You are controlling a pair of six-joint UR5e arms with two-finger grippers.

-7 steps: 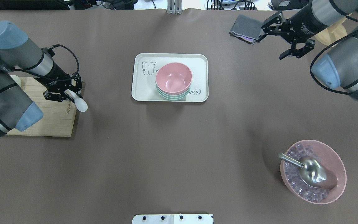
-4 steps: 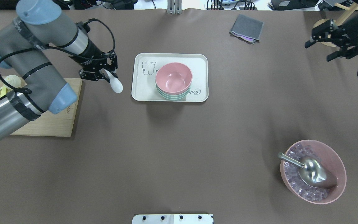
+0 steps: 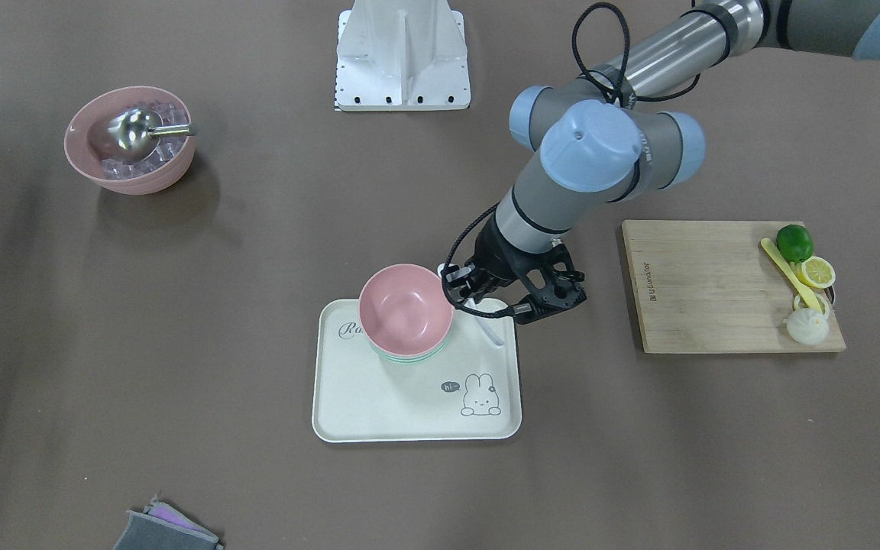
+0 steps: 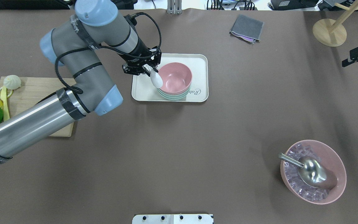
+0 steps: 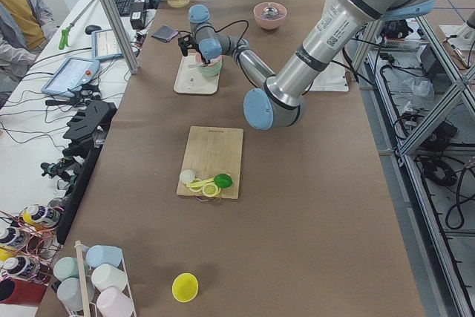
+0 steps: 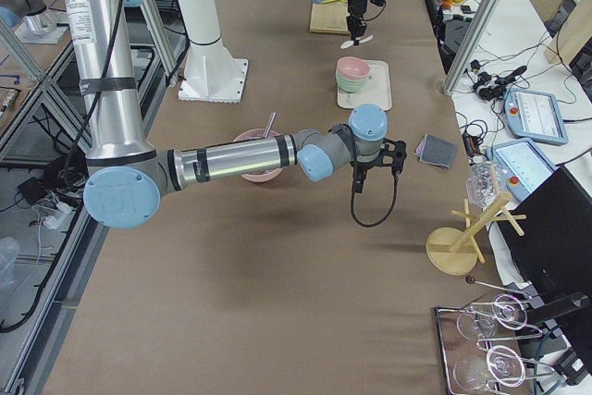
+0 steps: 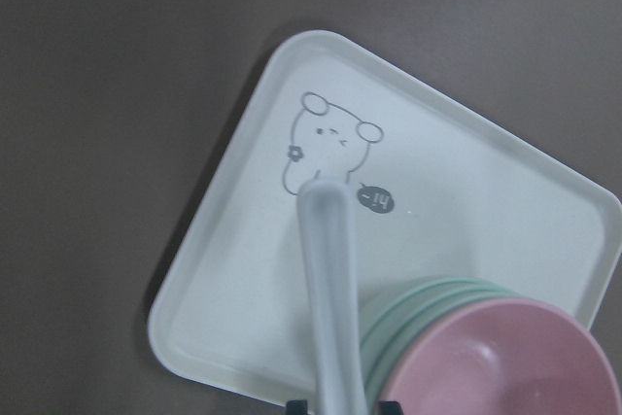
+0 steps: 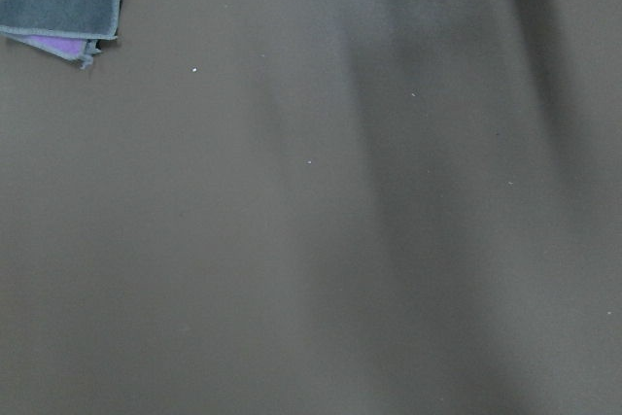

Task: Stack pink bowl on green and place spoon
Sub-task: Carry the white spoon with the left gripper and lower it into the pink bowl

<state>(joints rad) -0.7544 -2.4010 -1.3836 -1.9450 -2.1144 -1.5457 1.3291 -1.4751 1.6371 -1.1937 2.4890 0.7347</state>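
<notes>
The pink bowl sits nested on top of the green bowls on the white tray. My left gripper is shut on the handle of a white spoon. It holds the spoon over the tray, with the spoon's head at the left rim of the pink bowl. In the left wrist view the spoon hangs over the tray, beside the pink bowl and the green bowls. My right gripper is open and empty at the far right edge.
A wooden cutting board with a lime and lemon slices lies at the left. A large pink bowl of ice with a metal scoop stands at the front right. A grey cloth and a wooden stand are at the back right.
My left gripper has carried the spoon rightward from over the cutting board to the pink bowl's rim on the tray. My right arm has drawn back to the right edge.
</notes>
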